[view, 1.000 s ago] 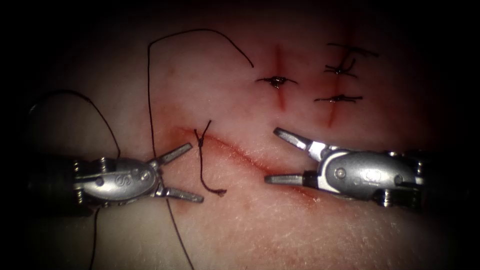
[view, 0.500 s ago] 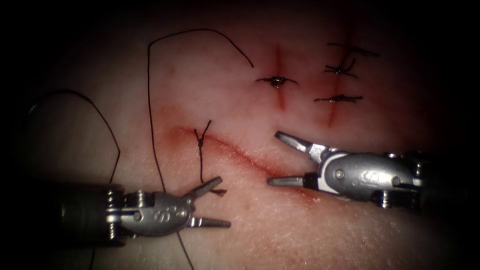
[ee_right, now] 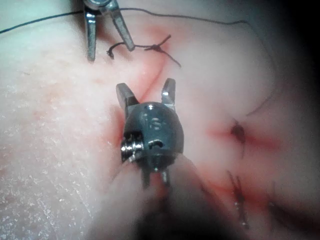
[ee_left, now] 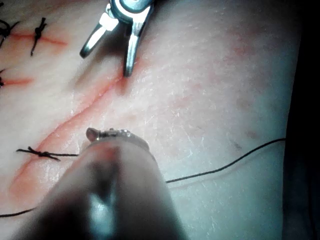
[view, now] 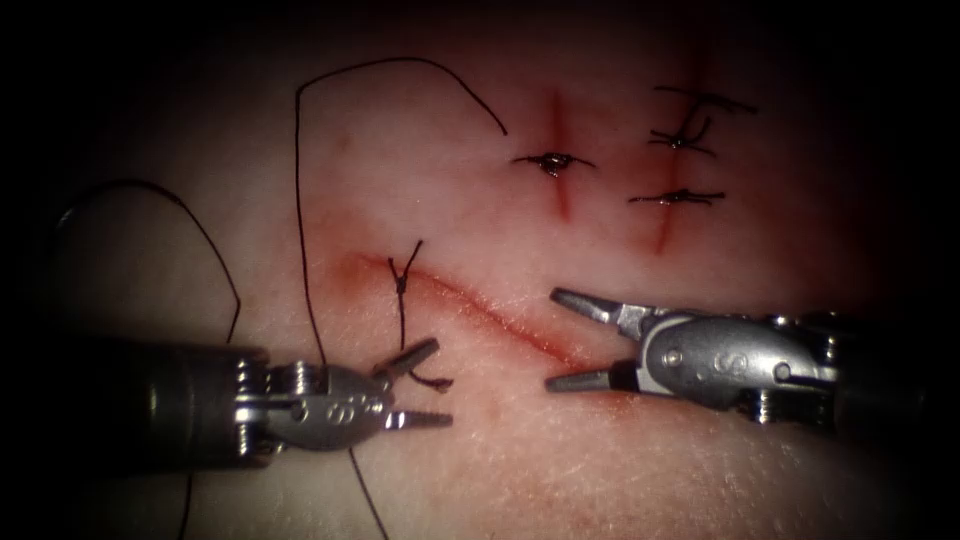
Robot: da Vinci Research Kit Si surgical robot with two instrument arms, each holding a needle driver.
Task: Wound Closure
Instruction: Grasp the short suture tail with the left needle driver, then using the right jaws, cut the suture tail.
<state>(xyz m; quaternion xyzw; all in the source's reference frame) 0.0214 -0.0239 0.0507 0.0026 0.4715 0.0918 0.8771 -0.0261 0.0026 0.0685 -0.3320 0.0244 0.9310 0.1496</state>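
Thread from the knotted stitch trails across the tissue at lower centre of the frame. My left end effector stands spread around its short curled tail, pinching nothing — my right end effector gapes empty over the cut. Judging by this, a grab of the tail is in hand; I'd need to close squarely on it. Curved needle visible at the far left.
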